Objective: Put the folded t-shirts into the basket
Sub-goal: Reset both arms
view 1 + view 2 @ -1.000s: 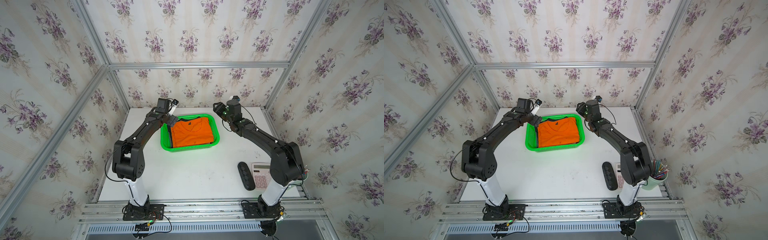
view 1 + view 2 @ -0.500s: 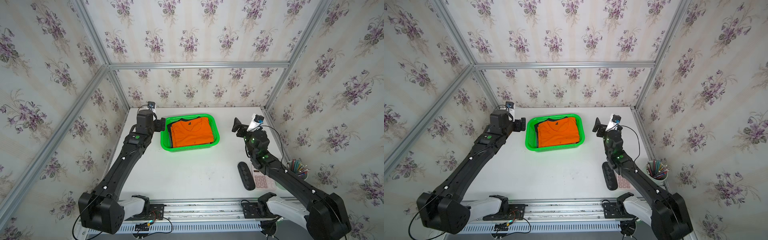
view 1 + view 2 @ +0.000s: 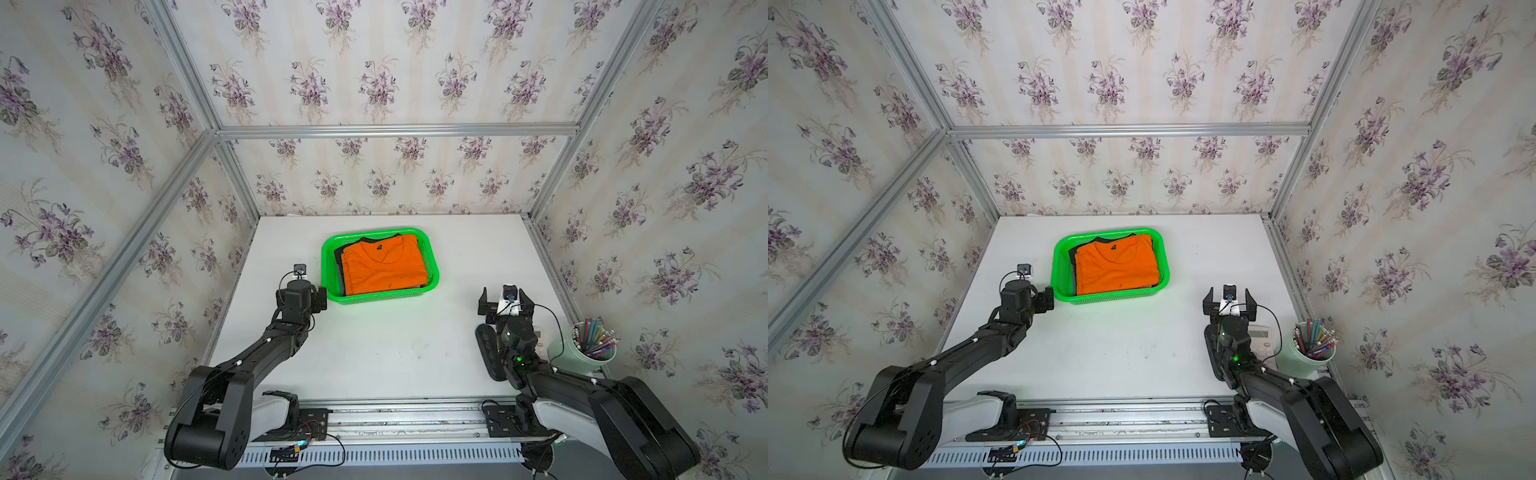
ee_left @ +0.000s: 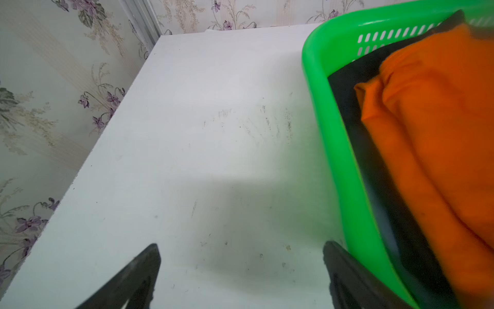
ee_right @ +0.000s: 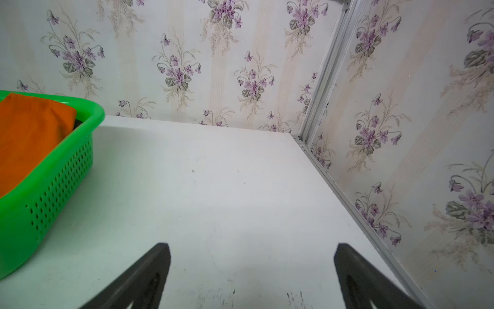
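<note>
The green basket stands at the middle back of the white table. The folded t-shirts lie stacked inside it. The orange one is on top, with dark cloth edges showing beneath. My left gripper is open and empty beside the basket's near left corner, one finger close to the rim. My right gripper is open and empty over bare table, well to the right of the basket.
A black remote, a calculator and a mint cup of pens sit at the front right, beside and partly under my right arm. Flowered walls with metal rails close the table on three sides.
Both arms have drawn back from the basket toward the front of the table. The orange t-shirt stays in the basket.
</note>
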### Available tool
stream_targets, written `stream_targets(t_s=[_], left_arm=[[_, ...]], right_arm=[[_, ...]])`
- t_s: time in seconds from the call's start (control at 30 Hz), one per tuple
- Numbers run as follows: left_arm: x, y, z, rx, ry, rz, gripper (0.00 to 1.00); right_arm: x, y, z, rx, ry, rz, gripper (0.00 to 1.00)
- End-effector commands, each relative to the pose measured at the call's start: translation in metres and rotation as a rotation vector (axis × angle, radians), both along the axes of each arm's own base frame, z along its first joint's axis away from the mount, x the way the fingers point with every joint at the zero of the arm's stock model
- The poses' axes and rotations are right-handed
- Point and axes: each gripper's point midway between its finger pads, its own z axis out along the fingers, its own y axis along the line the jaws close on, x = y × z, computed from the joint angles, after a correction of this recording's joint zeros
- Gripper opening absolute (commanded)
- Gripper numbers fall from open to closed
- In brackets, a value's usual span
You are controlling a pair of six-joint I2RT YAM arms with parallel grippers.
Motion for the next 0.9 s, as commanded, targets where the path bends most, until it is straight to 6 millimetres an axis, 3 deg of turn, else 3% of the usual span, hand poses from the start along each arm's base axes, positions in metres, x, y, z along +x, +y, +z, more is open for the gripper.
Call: stream_targets(t_s=[0.0,0.23,0.43,0.87], left_arm=[[0.022,-0.007,0.031,0.042,-0.168,-0.069,0.99],[0.041,-0.016,0.029,0.023,-0.235,-0.168,0.99],[0.047,0.001,0.01,-0.098,-0.217,-0.154,1.0],[0.048,0.003,0.005,-0.114,-0.218,-0.162,1.0]], right_arm=[[0.015,0.001,0.016,0.031,-0.072,0.0,1.0],[0.051,-0.009,0.011,0.079,-0.04,0.013,1.0],[0.077,-0.022,-0.008,0.198,0.037,0.069,1.0],[0.064,-0.021,-0.013,0.249,-0.004,0.145,1.0]])
